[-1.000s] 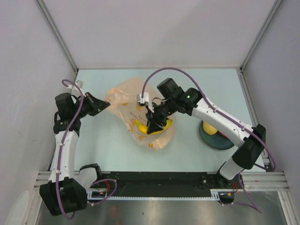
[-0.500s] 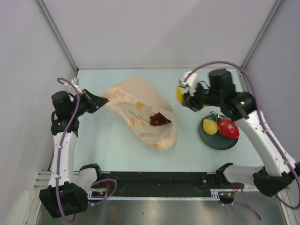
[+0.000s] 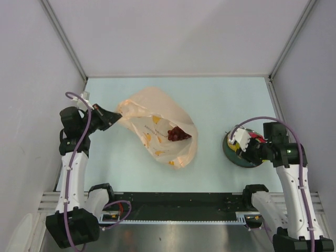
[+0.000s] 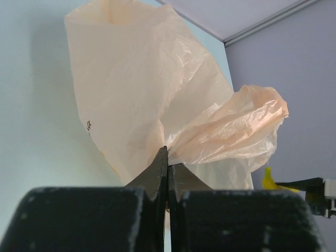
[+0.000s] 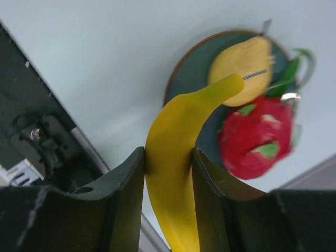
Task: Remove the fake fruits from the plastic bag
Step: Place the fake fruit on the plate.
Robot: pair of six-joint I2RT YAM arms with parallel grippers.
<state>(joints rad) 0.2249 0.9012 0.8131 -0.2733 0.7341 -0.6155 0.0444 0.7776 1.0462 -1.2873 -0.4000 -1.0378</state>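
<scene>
There's the right pincer [image 5: 168,155] clamped on the yellow banana [image 5: 178,121] with the plate [image 5: 191,79] just beyond its tips, so ease down onto the bare patch beside the pear [image 5: 244,65] and red fruit [image 5: 252,136] before releasing, while the left pincer [image 4: 168,157], pinched shut on the bag [image 4: 131,79] ahead of it, holds steady

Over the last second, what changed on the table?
The right gripper, shut on the banana, lifted it out of the plastic bag, swung right and now holds it above the plate. Unchanged: left gripper pinching the bag's edge, bag in place, dark red fruit inside it.
</scene>
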